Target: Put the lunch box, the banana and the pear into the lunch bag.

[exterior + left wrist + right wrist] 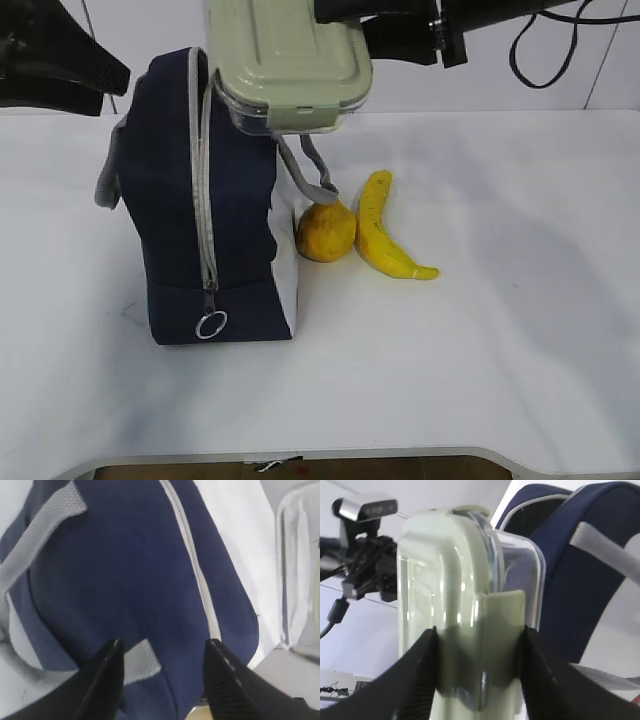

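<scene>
The right gripper (479, 645) pinched the one lunch box (290, 65) by its end latch, above the single lunch bag (205, 200) left of the tabletop's centre. Rigid, smooth plastic probably could slip. The left gripper (162, 655), spread, was just short of the bag. One pear (325, 232) and one banana (385, 230) lay beside it.

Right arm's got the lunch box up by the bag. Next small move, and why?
Probably carry the lunch box a little left over the lunch bag before lowering. The right claw grips its end, and it hangs above the bag's right edge, not centred. The left claw is open beside the bag's fabric. Whether the bag's top is open is unclear; pear and banana wait on the table.
</scene>
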